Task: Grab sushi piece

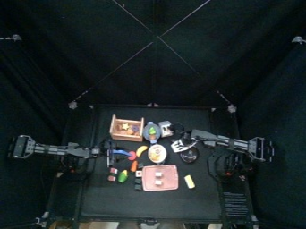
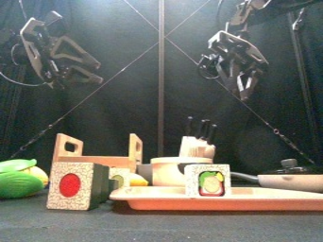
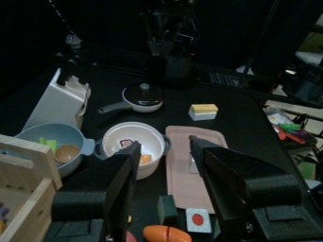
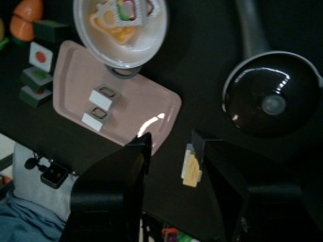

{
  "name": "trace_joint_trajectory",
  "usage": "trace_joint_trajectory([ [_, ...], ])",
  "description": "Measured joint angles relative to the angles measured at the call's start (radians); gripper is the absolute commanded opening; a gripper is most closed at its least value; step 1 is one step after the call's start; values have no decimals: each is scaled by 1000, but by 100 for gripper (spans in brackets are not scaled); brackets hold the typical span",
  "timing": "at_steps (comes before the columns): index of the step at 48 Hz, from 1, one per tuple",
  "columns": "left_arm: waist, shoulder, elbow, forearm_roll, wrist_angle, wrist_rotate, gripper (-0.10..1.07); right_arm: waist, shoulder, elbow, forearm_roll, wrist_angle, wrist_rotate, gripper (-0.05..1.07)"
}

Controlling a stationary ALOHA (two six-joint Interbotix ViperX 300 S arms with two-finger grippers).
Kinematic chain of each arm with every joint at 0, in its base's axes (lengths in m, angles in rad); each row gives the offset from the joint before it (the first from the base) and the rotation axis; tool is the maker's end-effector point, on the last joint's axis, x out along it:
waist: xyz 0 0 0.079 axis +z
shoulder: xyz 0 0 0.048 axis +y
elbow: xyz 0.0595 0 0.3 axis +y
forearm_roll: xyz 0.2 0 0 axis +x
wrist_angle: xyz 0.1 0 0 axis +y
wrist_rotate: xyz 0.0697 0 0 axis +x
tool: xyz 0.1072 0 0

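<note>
Two sushi pieces [image 4: 98, 106] lie on the pink tray [image 4: 139, 112] in the right wrist view. More sushi [image 4: 127, 9] sits in a white bowl [image 4: 94, 43], and others [image 4: 38, 71] lie beside the tray. My right gripper [image 4: 177, 175] hangs open high above the tray's edge, holding nothing. In the front view a roll [image 2: 207, 180] stands on the tray [image 2: 252, 199], and a red-centred sushi piece [image 2: 71, 185] stands to its left. The right gripper [image 2: 235, 59] is well above them. My left gripper [image 3: 177, 184] is open and empty, raised over a red-dotted piece [image 3: 195, 219].
A black pan [image 4: 271, 90] lies beside the tray. A wooden crate [image 2: 96, 151] and a knife block [image 2: 197, 144] stand behind the sushi, and a green toy [image 2: 18, 178] lies to its left in the front view. The left wrist view shows a blue bowl [image 3: 53, 142], a white bowl [image 3: 132, 142] and a small pot [image 3: 142, 99].
</note>
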Motion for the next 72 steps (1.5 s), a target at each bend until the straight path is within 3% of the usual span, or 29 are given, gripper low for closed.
trace_joint_trajectory([
  [10,0,0,14,0,0,0,84,140,-92,201,-239,-586,3,78],
  [13,-2,0,15,-3,0,0,84,153,-92,235,-290,-699,5,78],
  [17,-2,0,17,0,0,0,84,153,-91,253,-324,-769,5,78],
  [34,0,0,29,5,0,3,84,176,0,268,-526,-807,3,78],
  [59,-2,-2,52,17,2,3,84,268,172,256,-560,-807,5,78],
  [66,-2,-2,52,17,0,2,84,296,267,206,-557,-773,5,79],
  [72,0,-3,54,15,0,2,84,314,337,137,-558,-673,0,79],
])
